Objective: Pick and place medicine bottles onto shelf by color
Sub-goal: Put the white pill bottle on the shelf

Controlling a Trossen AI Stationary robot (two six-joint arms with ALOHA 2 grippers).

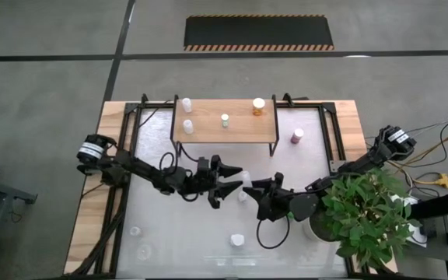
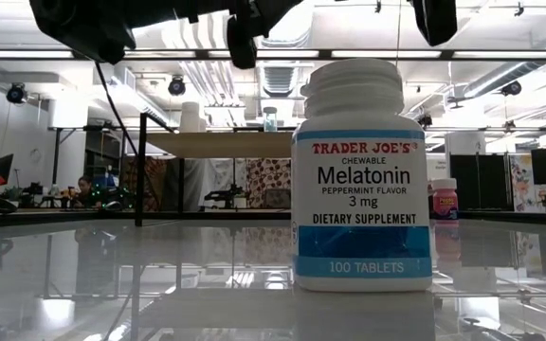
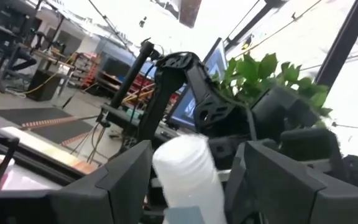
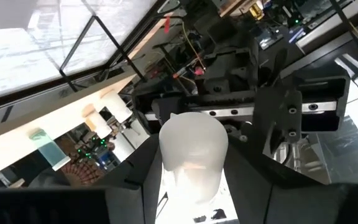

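High view: four medicine bottles (image 1: 187,105) standing on shelf (image 1: 224,134); maroon one (image 1: 296,137) and several white ones on table (image 1: 169,225) not yet sorted. Mid-table, white bottle (image 1: 245,180) between left gripper (image 1: 227,180) and right gripper (image 1: 264,189), lying roughly level, long axis running arm to arm. Wrist views: right fingers closed around one end, left fingers open, cap toward right wrist camera.

The whole counter (image 1: 208,233) is seen straight down from overhead. At counter height, the room is viewed level, with a melatonin bottle (image 2: 362,175) very close to the lens. From each wrist, a white bottle (image 3: 188,177) is seen close between that arm's dark fingers (image 3: 120,180). The shelf (image 1: 225,120) is shared by the overhead and level views.
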